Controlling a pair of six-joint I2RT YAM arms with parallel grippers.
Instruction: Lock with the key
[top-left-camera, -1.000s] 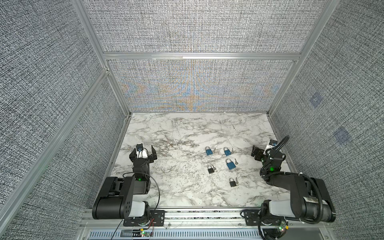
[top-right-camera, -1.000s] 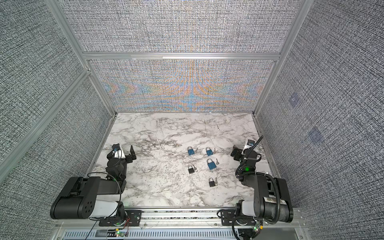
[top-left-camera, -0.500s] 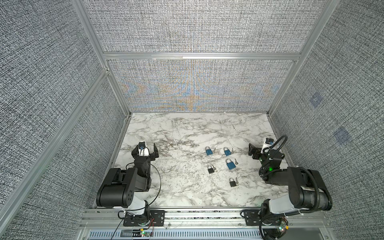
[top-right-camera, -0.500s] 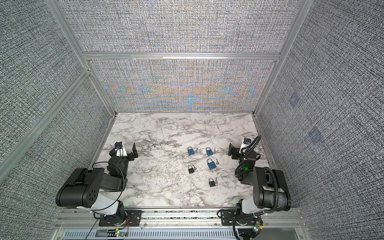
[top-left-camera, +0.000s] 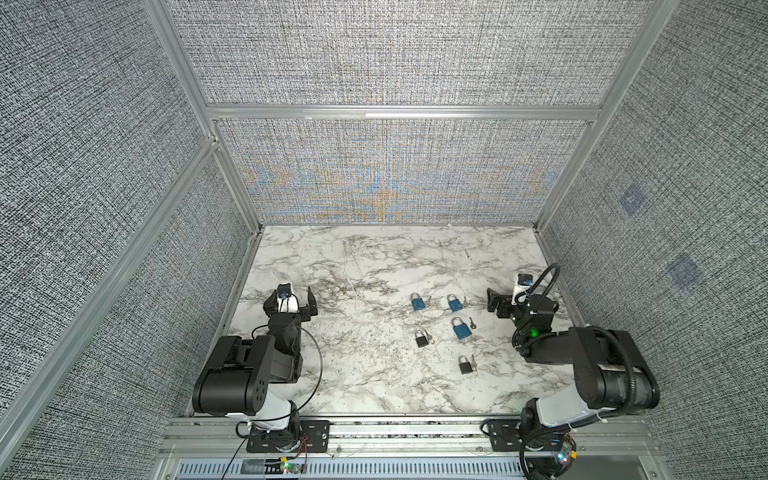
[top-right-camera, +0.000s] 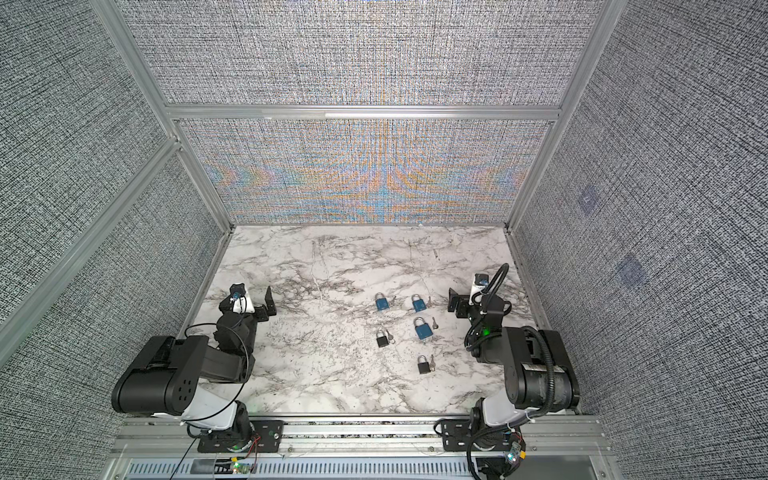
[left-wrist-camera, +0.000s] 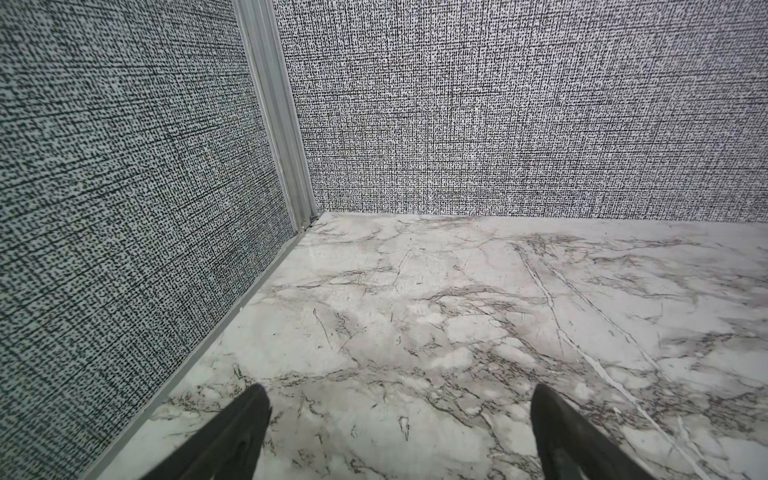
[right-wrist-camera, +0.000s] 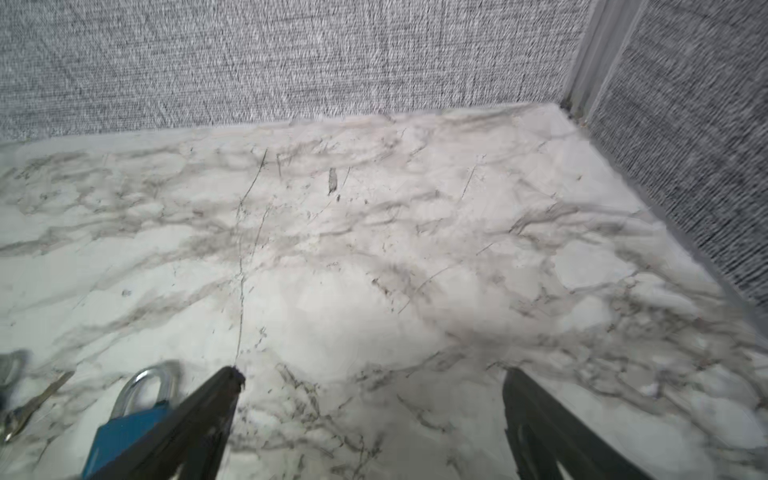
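Three blue padlocks (top-left-camera: 417, 302) (top-left-camera: 454, 304) (top-left-camera: 461, 329) and two black padlocks (top-left-camera: 422, 339) (top-left-camera: 466, 365) lie on the marble table, right of centre, in both top views. A small key (top-left-camera: 472, 321) lies beside the nearest blue padlock (top-right-camera: 423, 328), and other keys lie by the other locks. My right gripper (top-left-camera: 508, 291) (right-wrist-camera: 370, 373) is open and empty, just right of the locks. A blue padlock (right-wrist-camera: 129, 424) and a key (right-wrist-camera: 33, 403) lie beside one finger. My left gripper (top-left-camera: 291, 296) (left-wrist-camera: 399, 390) is open and empty at the far left.
Textured grey walls with aluminium posts (left-wrist-camera: 278, 112) enclose the table on three sides. The left gripper faces the back left corner and the right gripper is close to the right wall (right-wrist-camera: 685, 145). Bare marble (top-left-camera: 353, 270) stretches between the arms and behind the locks.
Both arms have raised their elbows. The right gripper has shifted a little left toward the padlocks. The left gripper has barely moved. The locks and keys lie where they were.
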